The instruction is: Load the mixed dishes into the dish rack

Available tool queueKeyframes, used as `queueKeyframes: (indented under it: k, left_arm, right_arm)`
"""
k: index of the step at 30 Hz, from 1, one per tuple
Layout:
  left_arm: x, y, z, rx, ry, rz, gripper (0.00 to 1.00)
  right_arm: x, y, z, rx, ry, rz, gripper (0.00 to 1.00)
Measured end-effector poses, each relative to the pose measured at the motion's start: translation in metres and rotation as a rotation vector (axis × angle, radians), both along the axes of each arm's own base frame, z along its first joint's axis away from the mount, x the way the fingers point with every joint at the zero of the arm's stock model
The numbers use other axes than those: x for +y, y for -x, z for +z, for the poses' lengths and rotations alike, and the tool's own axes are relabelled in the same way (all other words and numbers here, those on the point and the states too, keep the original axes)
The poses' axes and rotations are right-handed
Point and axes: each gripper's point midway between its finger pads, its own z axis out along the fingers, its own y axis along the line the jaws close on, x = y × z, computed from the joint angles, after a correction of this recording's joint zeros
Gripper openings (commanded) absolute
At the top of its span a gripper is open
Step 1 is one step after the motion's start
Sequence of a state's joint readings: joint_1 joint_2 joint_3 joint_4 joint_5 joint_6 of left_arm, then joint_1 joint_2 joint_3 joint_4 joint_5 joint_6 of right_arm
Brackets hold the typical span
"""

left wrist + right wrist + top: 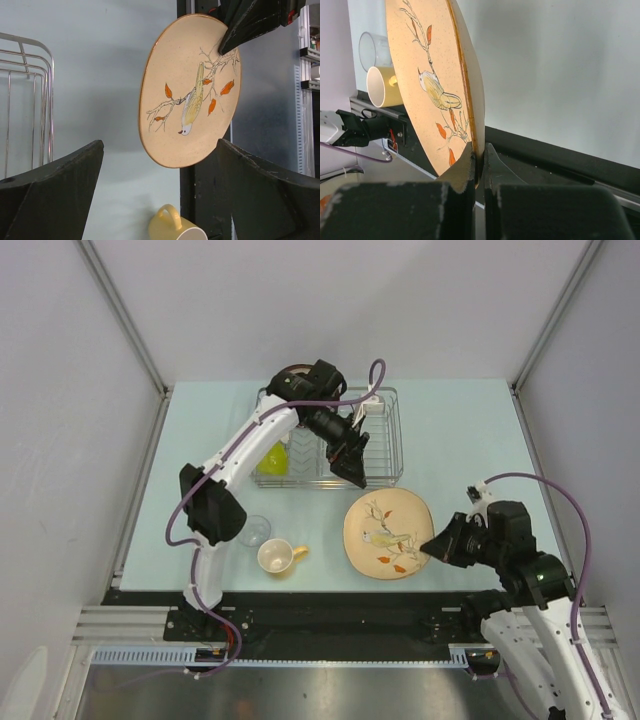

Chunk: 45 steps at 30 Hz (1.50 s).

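The right gripper (430, 546) pinches the rim of the cream floral plate (385, 535) between its 2 fingers, just in front of the dish rack (398, 430). The mug (276, 556) and the clear glass (257, 530) are to the plate's left. Over the rack, the left gripper (352, 472) is spread wide and holds nothing. A lime-green bowl (273, 460) lies in the rack's left end. In the back of the rack, the left arm hides most of a dark-rimmed plate (286, 370).

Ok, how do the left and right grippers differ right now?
The left gripper is open and empty; the right gripper is shut on the rim of the cream floral plate. The left gripper hangs over the dish rack; the right gripper is outside it, near-right. Both are black.
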State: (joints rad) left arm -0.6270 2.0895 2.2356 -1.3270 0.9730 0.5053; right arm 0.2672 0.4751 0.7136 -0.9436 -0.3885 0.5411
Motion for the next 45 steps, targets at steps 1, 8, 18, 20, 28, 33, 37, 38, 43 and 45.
queueKeyframes:
  k: [1,8,18,20,28,33,37,38,43,45]
  left_arm:
    - [0.0,0.001,-0.001,0.005,-0.003,0.001,1.0]
    - [0.008,0.014,-0.031,0.09,-0.086,0.02,1.0]
    - [0.002,0.035,-0.065,0.121,-0.177,-0.008,1.0]
    - [0.001,0.034,-0.065,0.116,-0.172,-0.008,0.91]
    - [0.004,0.038,-0.064,0.13,-0.173,-0.021,0.73]
    - [0.01,0.041,-0.064,0.131,-0.175,-0.045,0.74]
    - [0.015,0.038,-0.067,0.111,-0.18,-0.051,0.57]
    - [0.016,0.036,-0.068,0.105,-0.182,-0.049,0.55]
    - [0.019,0.028,-0.067,0.076,-0.169,-0.053,0.44]
    - [0.019,0.024,-0.067,0.054,-0.164,-0.054,0.35]
  right_arm:
    - [0.001,0.0,0.0,0.002,0.003,0.005,0.0]
    - [0.008,-0.002,0.002,0.009,0.023,0.04,0.0]
    - [0.03,-0.01,0.013,-0.037,0.04,0.113,0.0]
    - [0.032,-0.01,0.014,-0.04,0.045,0.12,0.0]
    - [0.033,-0.019,0.013,-0.051,0.073,0.097,0.0]
    - [0.035,-0.027,0.013,-0.057,0.089,0.098,0.0]
    - [0.037,-0.032,0.013,-0.059,0.103,0.104,0.0]
    - [0.037,-0.033,0.013,-0.061,0.105,0.107,0.0]
    - [0.039,-0.038,0.015,-0.071,0.113,0.11,0.0]
    - [0.039,-0.04,0.015,-0.077,0.117,0.106,0.0]
